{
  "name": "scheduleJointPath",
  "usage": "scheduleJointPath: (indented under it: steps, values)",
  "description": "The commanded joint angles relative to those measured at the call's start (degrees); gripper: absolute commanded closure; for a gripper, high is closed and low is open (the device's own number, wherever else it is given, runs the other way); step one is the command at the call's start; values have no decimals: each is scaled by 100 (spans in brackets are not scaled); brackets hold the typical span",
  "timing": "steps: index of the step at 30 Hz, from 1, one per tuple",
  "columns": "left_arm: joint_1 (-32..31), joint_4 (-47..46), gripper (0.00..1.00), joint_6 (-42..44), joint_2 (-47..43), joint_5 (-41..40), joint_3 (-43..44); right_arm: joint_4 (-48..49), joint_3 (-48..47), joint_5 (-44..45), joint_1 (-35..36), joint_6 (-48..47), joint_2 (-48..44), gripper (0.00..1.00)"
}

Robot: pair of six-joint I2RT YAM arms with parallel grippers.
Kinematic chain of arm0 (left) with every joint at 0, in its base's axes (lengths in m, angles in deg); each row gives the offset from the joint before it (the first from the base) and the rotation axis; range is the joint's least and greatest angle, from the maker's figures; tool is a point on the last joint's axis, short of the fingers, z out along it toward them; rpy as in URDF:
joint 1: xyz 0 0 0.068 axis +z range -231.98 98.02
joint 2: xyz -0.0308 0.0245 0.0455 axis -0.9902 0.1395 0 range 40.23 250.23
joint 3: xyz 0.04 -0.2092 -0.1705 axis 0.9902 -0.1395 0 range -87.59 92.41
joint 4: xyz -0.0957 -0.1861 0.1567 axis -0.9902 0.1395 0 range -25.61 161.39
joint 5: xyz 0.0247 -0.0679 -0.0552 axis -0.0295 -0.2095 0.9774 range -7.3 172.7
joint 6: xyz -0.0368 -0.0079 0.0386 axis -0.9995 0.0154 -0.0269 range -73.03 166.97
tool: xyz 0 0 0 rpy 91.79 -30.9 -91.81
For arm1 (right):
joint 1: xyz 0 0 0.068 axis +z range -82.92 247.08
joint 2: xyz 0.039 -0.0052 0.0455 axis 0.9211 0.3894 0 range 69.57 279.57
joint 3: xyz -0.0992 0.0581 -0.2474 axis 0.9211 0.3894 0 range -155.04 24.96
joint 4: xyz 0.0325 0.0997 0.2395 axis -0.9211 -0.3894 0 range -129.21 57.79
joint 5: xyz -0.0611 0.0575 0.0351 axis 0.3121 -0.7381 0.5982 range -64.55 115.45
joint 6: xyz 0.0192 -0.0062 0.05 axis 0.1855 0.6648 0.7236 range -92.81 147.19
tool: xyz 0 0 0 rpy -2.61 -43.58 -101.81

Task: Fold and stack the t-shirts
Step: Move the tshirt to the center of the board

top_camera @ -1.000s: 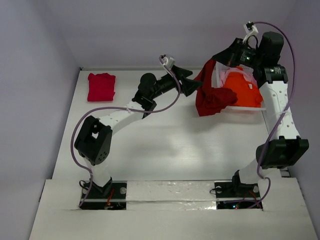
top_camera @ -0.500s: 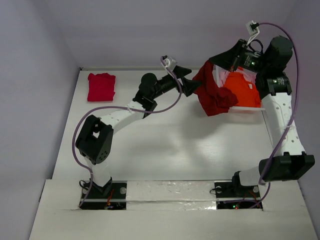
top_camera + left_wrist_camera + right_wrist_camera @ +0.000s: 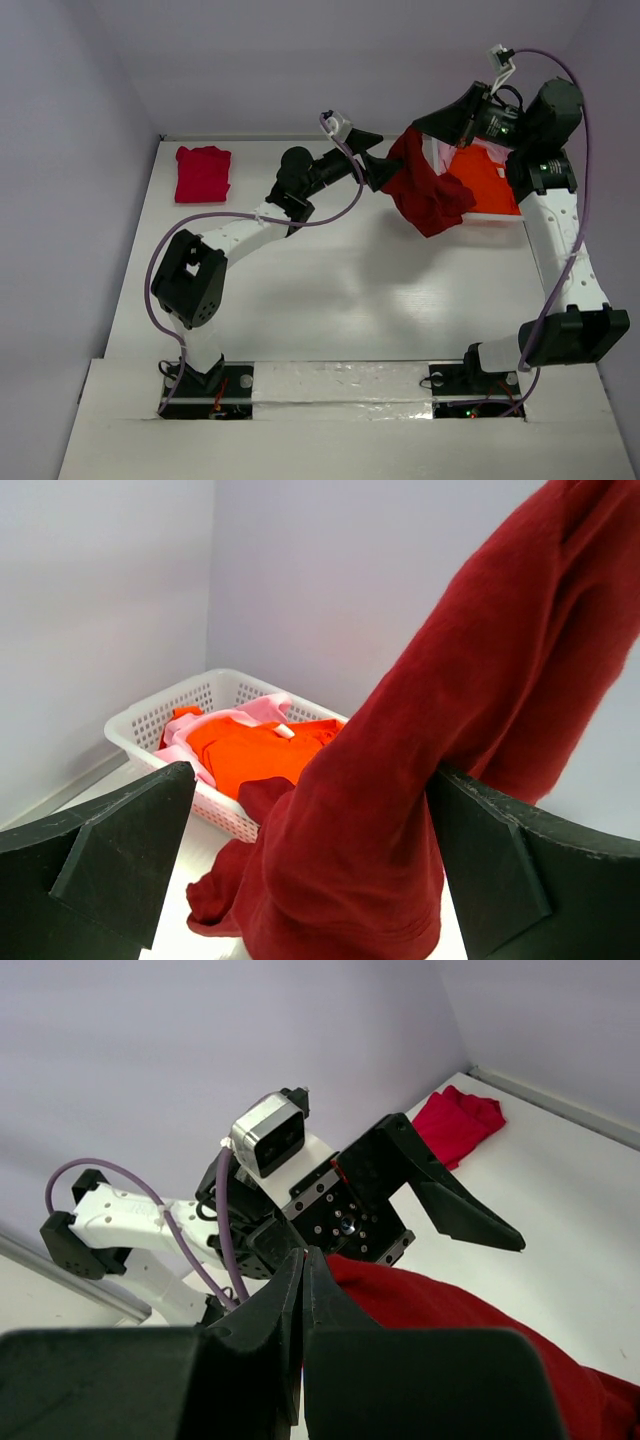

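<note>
The right gripper is pinched fully together, and caught in that pinch is the top edge of the dark red t-shirt. The cloth hangs away beneath those fingertips in one long, rumpled fall. Its lower bunch dangles below the hand beside the near rim of the white basket; whether it reaches the table cannot be told.

Over to the left gripper: spread wide, holding nothing. The wrist view shows the red cloth dropping straight through the gap between its two fingers. It runs closer to the finger on the right side of that view. Contact there cannot be confirmed.

The two hands are close, tips facing one another, the right one higher and the left one just under and beside it. From the right wrist, the left gripper's open black wedges sit directly beyond the pinched fingertips, with the red cloth spilling out on the near side.

Past the left gripper's open fingers stands the basket, and inside it lies the bright orange t-shirt, loosely heaped. The pale pink t-shirt is tucked around its far side and over the near wall.

Well away from both hands, off beyond the left arm's elbow, the crimson-pink t-shirt lies folded in a neat block on the table.
</note>
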State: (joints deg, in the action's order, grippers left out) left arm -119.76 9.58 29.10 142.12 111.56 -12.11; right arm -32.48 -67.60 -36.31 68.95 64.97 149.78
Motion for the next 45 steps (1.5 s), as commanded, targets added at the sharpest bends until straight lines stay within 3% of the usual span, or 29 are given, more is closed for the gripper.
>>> scheduleJointPath:
  steps: [1,15,20,29,36,41,45]
  values:
    - [7,-505,1,-6,-72,58,37,511,18,-91,77,142,-40,100]
    - [-45,-215,1,55,-107,-232,28,310,-96,-65,77,11,57,100]
    - [-45,-346,1,-111,-257,-154,-139,-306,-307,120,77,-429,153,100]
    - [-177,-505,1,-323,-828,-336,-736,-280,-290,252,77,-429,382,100]
    - [-230,-250,1,-533,-820,-416,-570,-201,-219,278,77,-412,479,100]
    - [-230,1232,1,-876,-433,-915,282,-210,-219,252,77,-412,461,100]
    - [-230,1061,1,-519,-590,-1392,11,-236,-219,234,77,-447,400,100]
